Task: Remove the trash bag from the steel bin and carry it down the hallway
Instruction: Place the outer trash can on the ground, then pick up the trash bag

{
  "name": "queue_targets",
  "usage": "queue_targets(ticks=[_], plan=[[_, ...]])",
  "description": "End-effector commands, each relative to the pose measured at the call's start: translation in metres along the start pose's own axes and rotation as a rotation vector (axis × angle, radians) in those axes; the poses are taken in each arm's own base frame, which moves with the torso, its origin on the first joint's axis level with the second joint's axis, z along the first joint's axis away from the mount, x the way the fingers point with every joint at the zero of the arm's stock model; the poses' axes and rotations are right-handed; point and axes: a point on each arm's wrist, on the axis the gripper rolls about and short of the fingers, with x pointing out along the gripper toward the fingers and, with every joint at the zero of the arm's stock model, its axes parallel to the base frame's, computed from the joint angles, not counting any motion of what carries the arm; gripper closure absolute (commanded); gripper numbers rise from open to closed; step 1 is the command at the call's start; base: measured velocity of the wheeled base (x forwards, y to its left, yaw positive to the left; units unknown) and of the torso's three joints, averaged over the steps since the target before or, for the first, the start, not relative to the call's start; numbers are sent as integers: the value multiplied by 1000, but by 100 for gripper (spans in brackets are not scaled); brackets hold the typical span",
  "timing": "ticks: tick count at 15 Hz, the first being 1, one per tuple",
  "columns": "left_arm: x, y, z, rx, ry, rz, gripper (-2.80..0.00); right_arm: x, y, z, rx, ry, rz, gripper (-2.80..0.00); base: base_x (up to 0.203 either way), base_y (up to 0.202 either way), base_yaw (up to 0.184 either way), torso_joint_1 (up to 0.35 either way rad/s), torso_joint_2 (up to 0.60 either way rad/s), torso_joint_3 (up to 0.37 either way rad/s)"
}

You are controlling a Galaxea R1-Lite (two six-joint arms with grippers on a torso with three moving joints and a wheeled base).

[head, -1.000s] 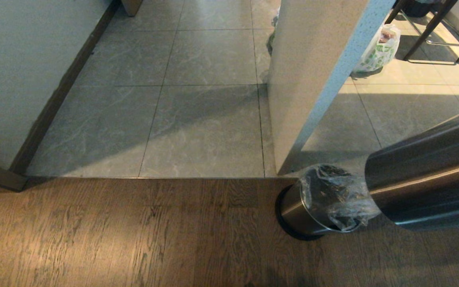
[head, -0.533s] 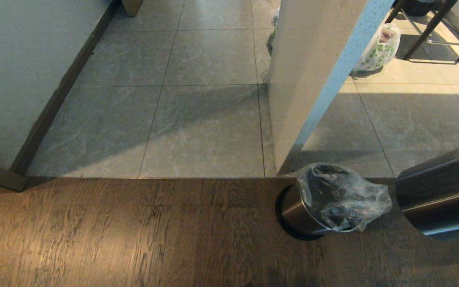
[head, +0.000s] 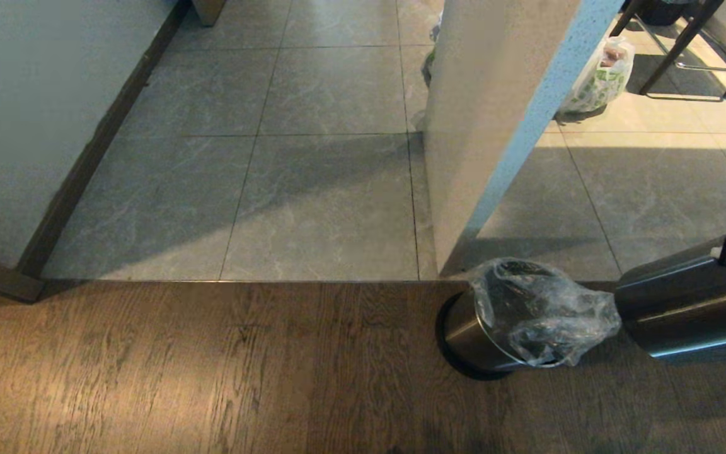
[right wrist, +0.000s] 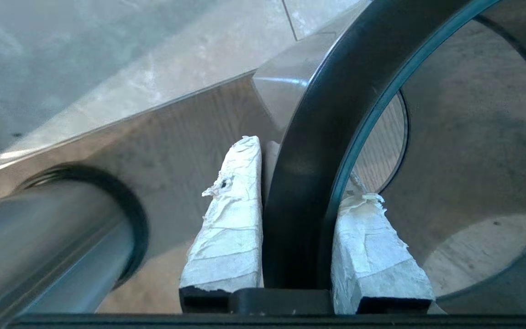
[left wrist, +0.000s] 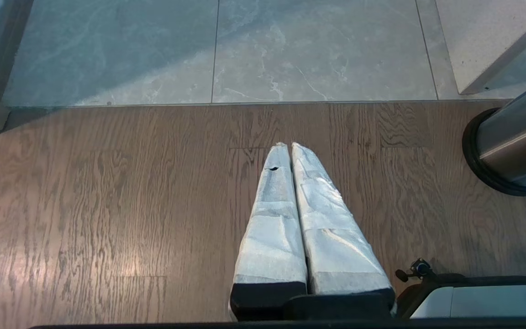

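Observation:
The steel bin (head: 467, 331) stands on the wood floor at the foot of a pillar, on its black base. The clear crinkly trash bag (head: 539, 309) lines it and spills over the rim on the right. Just right of the bag, a brushed-steel sleeve (head: 684, 309) hangs tilted above the floor. My right gripper (right wrist: 306, 169) is shut on the sleeve's black rim ring (right wrist: 299, 183), one finger inside and one outside; the bin (right wrist: 39, 242) is beside it. My left gripper (left wrist: 289, 145) is shut and empty over the wood floor, left of the bin (left wrist: 514, 146). The hallway tiles (head: 325, 202) begin beyond the wood.
A white pillar (head: 495, 126) rises right behind the bin. A white shopping bag with green print (head: 596, 79) and dark chair legs (head: 684, 57) are at the far right. A wall with dark baseboard (head: 86, 157) bounds the hallway on the left.
The steel sleeve in my right gripper has drawn away to the right and lower, uncovering the bag's right side. The bin, bag and left gripper have stayed put.

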Motion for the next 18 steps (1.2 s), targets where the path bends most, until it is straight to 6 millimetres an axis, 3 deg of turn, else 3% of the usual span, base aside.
queue_targets(ticks=[1, 4, 7, 8, 13, 16, 17, 18], plan=[[0, 0, 0, 0, 0, 0, 0, 37, -5, -34, 8, 64, 5, 0, 0, 0, 0, 0, 0, 0], [0, 0, 0, 0, 0, 0, 0, 62, -8, -46, 6, 75, 11, 0, 0, 0, 0, 0, 0, 0], [0, 0, 0, 0, 0, 0, 0, 68, -9, -46, 6, 68, 36, 0, 0, 0, 0, 0, 0, 0], [0, 0, 0, 0, 0, 0, 0, 69, -9, -48, 6, 77, 43, -280, 0, 0, 0, 0, 0, 0], [0, 0, 0, 0, 0, 0, 0, 65, -7, -46, 11, 80, 42, -280, 0, 0, 0, 0, 0, 0], [0, 0, 0, 0, 0, 0, 0, 22, 2, -16, 6, 37, 51, -280, 0, 0, 0, 0, 0, 0], [0, 0, 0, 0, 0, 0, 0, 0, 8, -8, 8, 30, 60, 0, 0, 0, 0, 0, 0, 0], [0, 0, 0, 0, 0, 0, 0, -22, 15, -3, 8, 32, 78, 0, 0, 0, 0, 0, 0, 0]])
